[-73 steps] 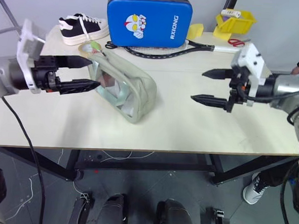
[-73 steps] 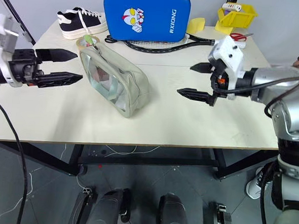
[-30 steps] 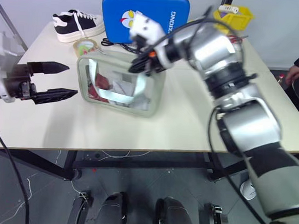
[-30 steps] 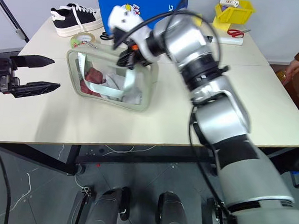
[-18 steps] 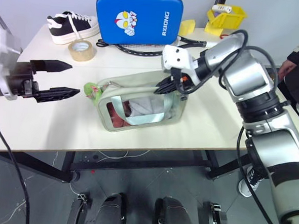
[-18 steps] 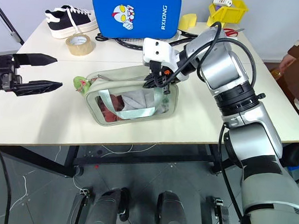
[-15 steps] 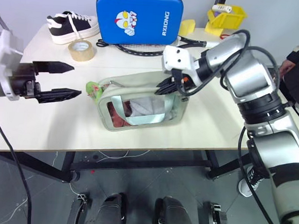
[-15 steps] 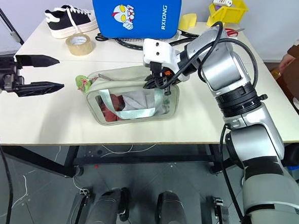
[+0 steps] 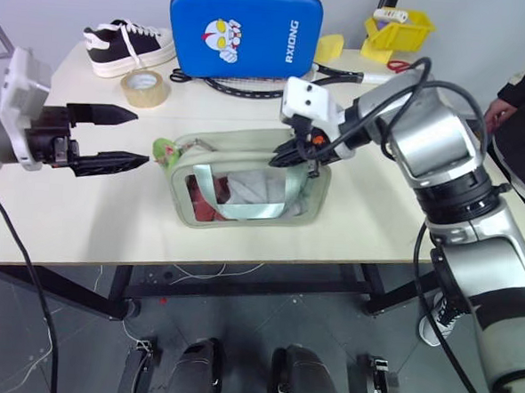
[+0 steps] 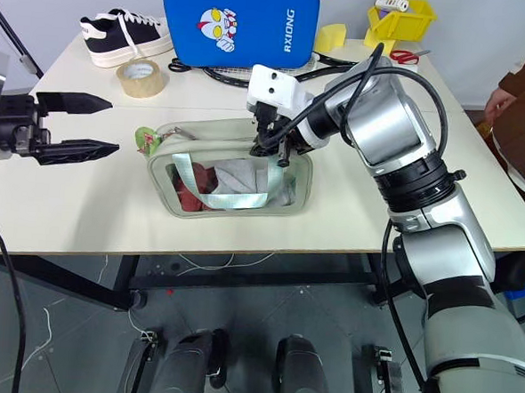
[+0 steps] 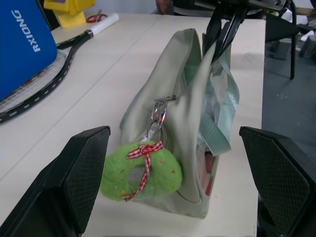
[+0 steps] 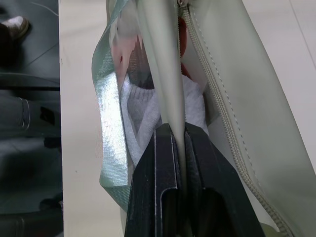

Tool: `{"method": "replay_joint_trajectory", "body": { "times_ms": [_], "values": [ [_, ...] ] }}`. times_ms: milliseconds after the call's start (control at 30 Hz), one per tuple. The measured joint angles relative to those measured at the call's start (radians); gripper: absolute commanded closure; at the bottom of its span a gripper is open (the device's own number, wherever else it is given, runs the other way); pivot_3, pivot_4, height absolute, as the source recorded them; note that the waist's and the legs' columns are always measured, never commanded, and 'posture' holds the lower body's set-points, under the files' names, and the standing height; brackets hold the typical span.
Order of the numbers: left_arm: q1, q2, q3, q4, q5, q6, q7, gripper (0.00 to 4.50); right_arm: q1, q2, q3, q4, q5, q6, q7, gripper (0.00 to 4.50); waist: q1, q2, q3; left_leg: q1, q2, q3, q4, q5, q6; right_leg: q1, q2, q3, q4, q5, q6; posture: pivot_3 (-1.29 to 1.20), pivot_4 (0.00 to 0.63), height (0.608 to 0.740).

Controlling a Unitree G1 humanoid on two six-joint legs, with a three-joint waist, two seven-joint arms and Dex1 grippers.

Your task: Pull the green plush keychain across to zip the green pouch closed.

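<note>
The right claw [image 10: 270, 148] was clamped shut on the top edge of the green pouch [image 9: 245, 182], apparently to hold it upright and steady for the zip. The left claw [image 9: 128, 137] hung with its fingers spread wide, just short of the green plush keychain [image 11: 140, 170], which dangled from the zipper pull at the pouch's near end, straight ahead of its tips. Bare table [image 9: 92, 213] lay around that claw. Beyond it sat a tape roll [image 9: 144, 87] and a shoe [image 9: 129, 46], well apart from the zipper's path.
</note>
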State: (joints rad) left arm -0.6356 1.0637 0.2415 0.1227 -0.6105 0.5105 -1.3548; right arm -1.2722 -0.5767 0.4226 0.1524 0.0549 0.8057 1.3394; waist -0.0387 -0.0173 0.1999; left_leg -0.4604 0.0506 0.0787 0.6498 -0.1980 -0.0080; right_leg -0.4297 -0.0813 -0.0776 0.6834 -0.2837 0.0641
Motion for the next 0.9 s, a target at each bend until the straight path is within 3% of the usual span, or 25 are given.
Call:
{"method": "replay_joint_trajectory", "body": {
  "times_ms": [33,133,267,333,367,500,567,633,700,900],
  "values": [
    [0.0,-0.001,-0.004,0.004,0.002,0.0,-0.001,0.0,0.0,0.0,0.0,-0.002,0.003,0.01,-0.002,4.48,0.0,0.0,0.0,0.0,0.0,0.0,0.0,0.0,0.0,0.0,0.0,0.0,0.0,0.0,0.0,0.0,0.15,0.74],
    [-0.006,-0.006,-0.023,0.015,0.011,0.0,-0.005,0.0,0.011,-0.005,0.0,-0.033,0.009,0.043,-0.018,3.49,0.0,0.0,0.0,0.0,0.0,0.0,0.0,0.0,0.0,0.0,0.0,0.0,0.0,0.0,0.0,0.0,0.15,0.74],
    [-0.012,-0.009,-0.03,0.016,0.011,0.0,-0.017,0.0,0.028,-0.033,-0.008,-0.079,0.033,0.064,-0.028,1.67,0.003,0.0,0.0,0.0,0.0,0.0,0.0,0.0,0.0,0.0,0.0,0.0,0.0,0.0,0.0,0.0,0.15,0.74],
    [-0.022,-0.014,-0.032,0.016,0.011,0.001,-0.02,0.0,0.028,-0.085,-0.05,-0.091,0.056,0.072,-0.025,0.41,0.009,0.0,0.0,0.0,0.0,0.0,0.001,0.0,0.0,0.0,0.0,0.0,0.0,0.0,0.0,0.0,0.15,0.74],
    [-0.024,-0.015,-0.032,0.016,0.011,0.001,-0.021,0.0,0.03,-0.121,-0.068,-0.103,0.068,0.072,-0.016,0.07,0.016,0.0,0.0,0.0,0.0,0.0,0.001,0.0,0.0,0.0,0.0,0.0,0.0,0.0,0.0,0.0,0.15,0.74],
    [-0.024,-0.016,-0.032,0.02,0.012,0.002,-0.03,0.0,0.101,-0.262,-0.137,-0.2,0.104,0.058,0.022,0.07,0.026,-0.001,0.0,0.0,0.0,0.0,0.001,0.0,0.0,0.001,0.0,0.0,-0.001,0.0,0.0,0.0,0.15,0.74],
    [-0.024,-0.016,-0.032,0.025,0.013,0.002,-0.033,0.0,0.149,-0.277,-0.135,-0.215,0.109,0.05,0.024,0.07,0.023,0.0,0.0,0.0,0.0,0.0,0.002,0.0,0.0,0.001,0.0,0.0,-0.001,0.0,0.0,0.0,0.15,0.74],
    [-0.029,-0.026,-0.036,0.036,0.016,-0.002,-0.036,0.0,0.19,-0.278,-0.13,-0.223,0.106,0.036,0.011,0.56,0.019,0.0,0.0,0.001,0.0,0.001,0.001,0.0,0.0,0.0,0.001,0.001,0.0,0.001,-0.001,0.0,0.15,0.74],
    [-0.038,-0.039,-0.052,0.064,0.031,-0.012,-0.037,0.0,0.217,-0.275,-0.113,-0.228,0.099,0.027,-0.011,1.33,0.02,0.0,0.0,0.001,0.001,0.001,0.002,0.0,0.0,0.0,0.001,0.001,0.001,0.001,-0.001,0.0,0.15,0.74],
    [-0.104,-0.095,-0.113,0.21,0.097,-0.041,-0.036,0.0,0.233,-0.26,-0.1,-0.233,0.098,0.041,-0.06,4.4,0.025,0.0,0.0,0.0,0.0,0.001,0.003,0.001,0.0,0.0,0.001,0.001,0.001,0.001,-0.001,0.0,0.15,0.74]
  ]
}}
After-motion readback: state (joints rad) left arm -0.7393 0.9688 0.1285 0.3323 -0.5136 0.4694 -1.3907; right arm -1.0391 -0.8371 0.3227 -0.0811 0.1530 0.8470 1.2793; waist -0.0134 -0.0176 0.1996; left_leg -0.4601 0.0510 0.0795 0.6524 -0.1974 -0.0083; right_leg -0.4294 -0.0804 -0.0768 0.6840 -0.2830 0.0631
